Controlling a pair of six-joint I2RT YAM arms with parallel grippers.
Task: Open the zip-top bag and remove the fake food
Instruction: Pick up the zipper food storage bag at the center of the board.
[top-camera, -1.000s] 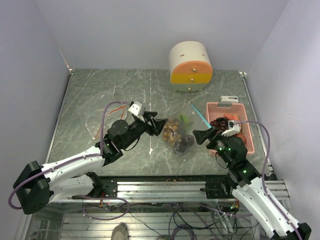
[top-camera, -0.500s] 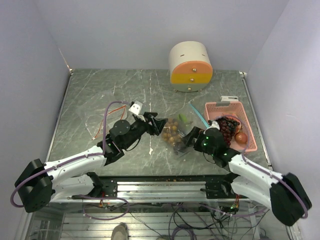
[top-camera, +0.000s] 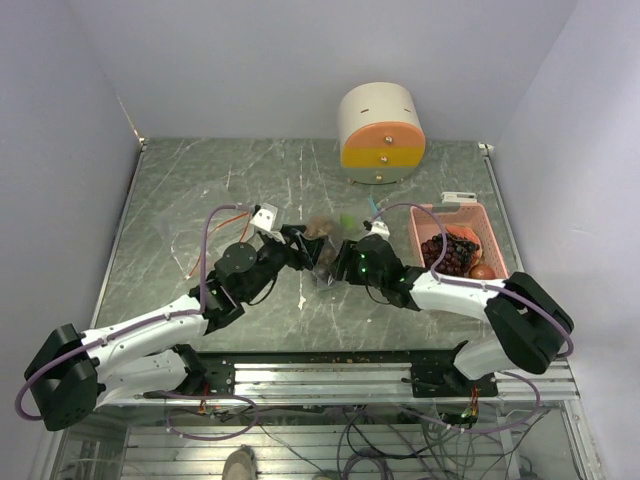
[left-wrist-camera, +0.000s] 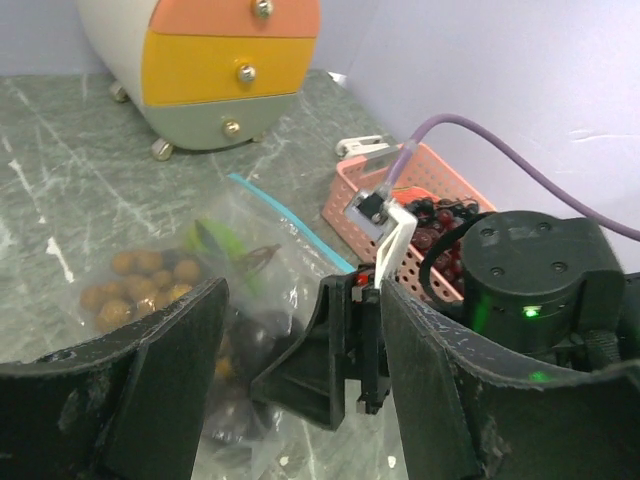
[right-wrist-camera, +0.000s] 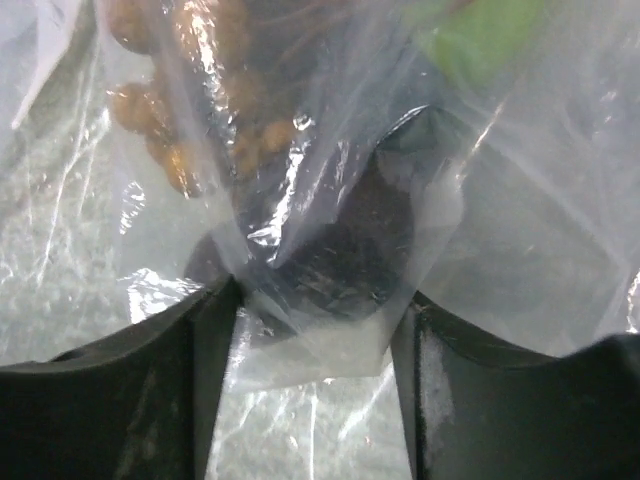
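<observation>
Nearest us, both arms reached in from the front edge of the table (top-camera: 200, 190) and met over its middle. The left gripper (top-camera: 305, 250) came from the left and the right gripper (right-wrist-camera: 315, 300) from the right, their tips facing each other and almost touching. The zip-top bag (top-camera: 322, 252) was between them.

In the left wrist view we saw the left gripper's jaws spread wide and holding nothing. The bag lay just ahead of the gap, and one black finger of the right gripper sat in front of it.

In the right wrist view the right gripper's jaws also stood apart. A bulging fold of the clear plastic filled the space between them and met both fingers. We could not tell whether they were pressing on it.

Most of the fake food was inside the bag. A dark piece (right-wrist-camera: 340, 250) sat in the fold between the right fingers. The tan-brown grape bunch (left-wrist-camera: 140, 280) lay behind it to the left, and the green piece (left-wrist-camera: 215, 240) was further back. The bag's blue zip strip (left-wrist-camera: 290, 225) ran along its far side, toward the pink basket (top-camera: 416, 232).

The basket stood to the right, near the bag. It held a dark purple grape bunch (top-camera: 443, 250) and a reddish-orange round fruit (top-camera: 483, 270).

At the far edge of the table stood a small rounded drawer unit (top-camera: 382, 130), well apart from everything else.
</observation>
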